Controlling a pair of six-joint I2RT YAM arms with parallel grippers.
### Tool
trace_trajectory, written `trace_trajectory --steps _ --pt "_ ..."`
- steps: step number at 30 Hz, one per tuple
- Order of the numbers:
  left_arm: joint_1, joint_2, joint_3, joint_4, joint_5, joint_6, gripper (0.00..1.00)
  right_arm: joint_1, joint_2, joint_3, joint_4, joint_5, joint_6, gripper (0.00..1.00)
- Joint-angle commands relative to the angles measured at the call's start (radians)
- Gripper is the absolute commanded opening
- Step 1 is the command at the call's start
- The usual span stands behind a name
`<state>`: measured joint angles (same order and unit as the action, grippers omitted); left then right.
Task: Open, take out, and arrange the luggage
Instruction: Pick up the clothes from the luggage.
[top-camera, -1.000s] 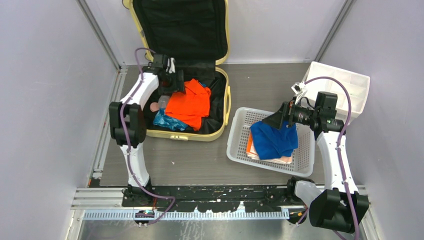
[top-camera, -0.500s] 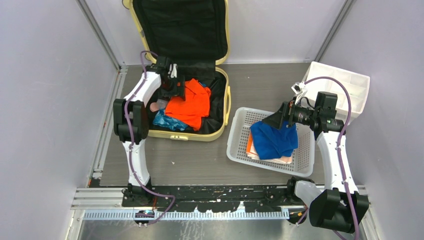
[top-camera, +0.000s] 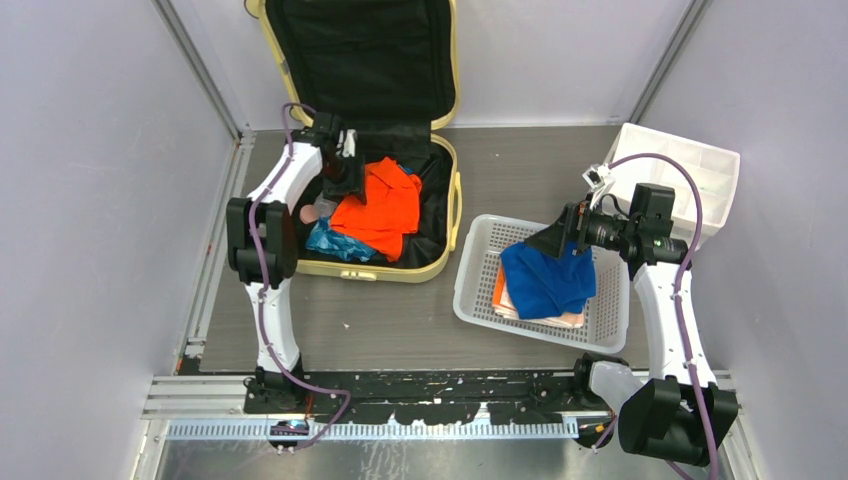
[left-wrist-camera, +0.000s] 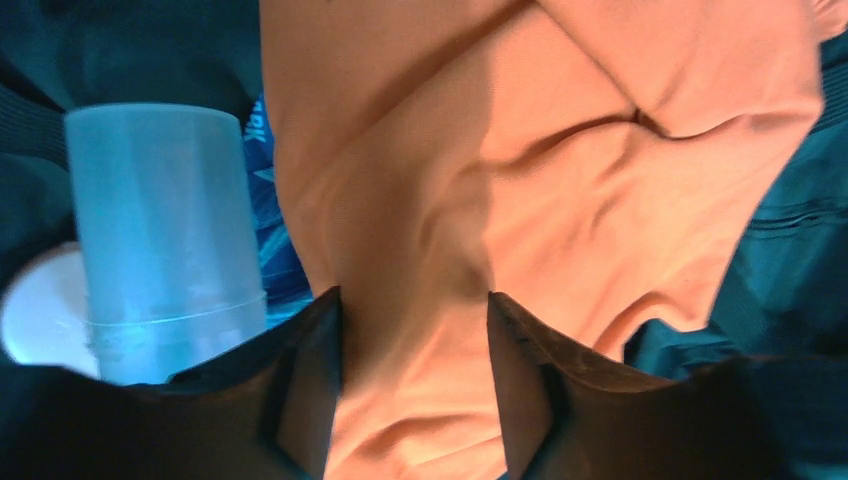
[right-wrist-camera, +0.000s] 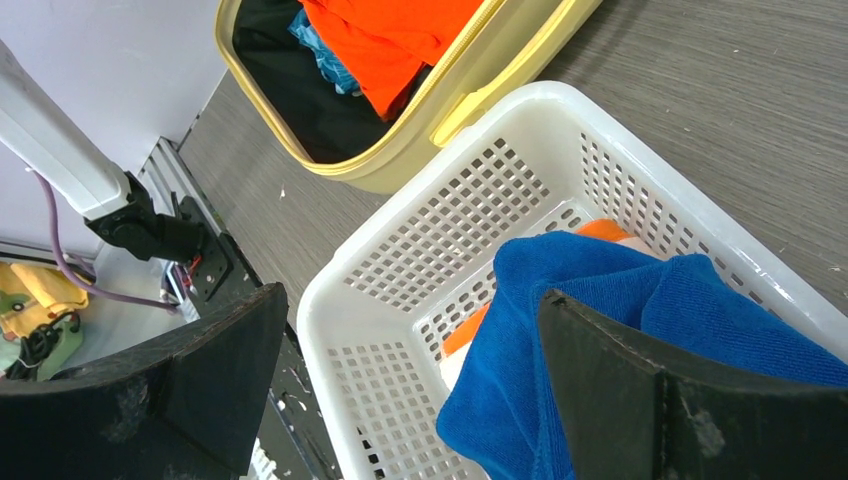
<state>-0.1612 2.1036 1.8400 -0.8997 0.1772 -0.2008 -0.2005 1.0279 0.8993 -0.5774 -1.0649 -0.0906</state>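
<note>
The pale yellow luggage (top-camera: 400, 272) lies open at the back left, its black-lined lid (top-camera: 360, 50) upright against the wall. Inside lies an orange cloth (top-camera: 385, 210). My left gripper (top-camera: 345, 180) is down in the luggage at the cloth's upper left corner. In the left wrist view its jaws (left-wrist-camera: 414, 330) stand about half open with the orange cloth (left-wrist-camera: 560, 150) between them. My right gripper (top-camera: 555, 240) hangs open and empty over the blue towel (top-camera: 545, 280) in the white basket (top-camera: 478, 290). The luggage's rim also shows in the right wrist view (right-wrist-camera: 470, 110).
A translucent bottle (left-wrist-camera: 160, 220) and a blue patterned bag (top-camera: 335, 243) lie in the luggage left of the cloth. The basket (right-wrist-camera: 420, 250) holds the blue towel (right-wrist-camera: 620, 300) over orange and pale items. A white drawer bin (top-camera: 700, 170) stands at the far right.
My left gripper has dropped a little onto the orange cloth, and the cloth lies as it did before. The right arm has not moved.
</note>
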Motion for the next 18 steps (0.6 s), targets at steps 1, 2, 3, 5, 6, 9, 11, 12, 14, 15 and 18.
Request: trace_trajectory --steps 1,2,3,5,6,9,11,12,14,15,18 --pt "0.011 -0.023 0.028 -0.006 0.083 -0.018 0.47 -0.002 -0.001 0.033 0.001 0.001 -0.019 1.0" --pt "0.012 -0.035 0.024 0.001 0.102 -0.03 0.47 -0.002 -0.002 0.033 0.001 0.0 -0.02 1.0" --pt "0.012 -0.047 0.021 0.012 0.121 -0.04 0.46 -0.002 -0.002 0.033 0.001 0.001 -0.021 1.0" --pt "0.012 -0.076 0.007 0.038 0.153 -0.062 0.46 -0.002 -0.002 0.035 -0.001 0.002 -0.021 1.0" --pt "0.012 -0.09 -0.003 0.054 0.167 -0.073 0.46 -0.002 -0.002 0.035 -0.001 0.002 -0.023 1.0" --pt "0.012 -0.137 -0.034 0.106 0.22 -0.099 0.47 -0.002 -0.002 0.035 -0.002 0.002 -0.023 1.0" --pt "0.017 -0.156 -0.057 0.136 0.267 -0.114 0.51 -0.002 -0.002 0.035 -0.002 0.002 -0.023 1.0" --pt "0.022 -0.163 -0.076 0.154 0.289 -0.127 0.55 -0.002 -0.002 0.035 -0.002 0.002 -0.023 1.0" --pt "0.038 -0.171 -0.106 0.198 0.335 -0.15 0.61 -0.002 -0.003 0.035 -0.002 0.002 -0.023 1.0" --pt "0.048 -0.169 -0.118 0.212 0.35 -0.161 0.62 -0.002 -0.002 0.035 -0.002 0.002 -0.023 1.0" --pt "0.076 -0.134 -0.115 0.206 0.343 -0.158 0.65 -0.002 -0.003 0.035 -0.004 0.003 -0.024 1.0"
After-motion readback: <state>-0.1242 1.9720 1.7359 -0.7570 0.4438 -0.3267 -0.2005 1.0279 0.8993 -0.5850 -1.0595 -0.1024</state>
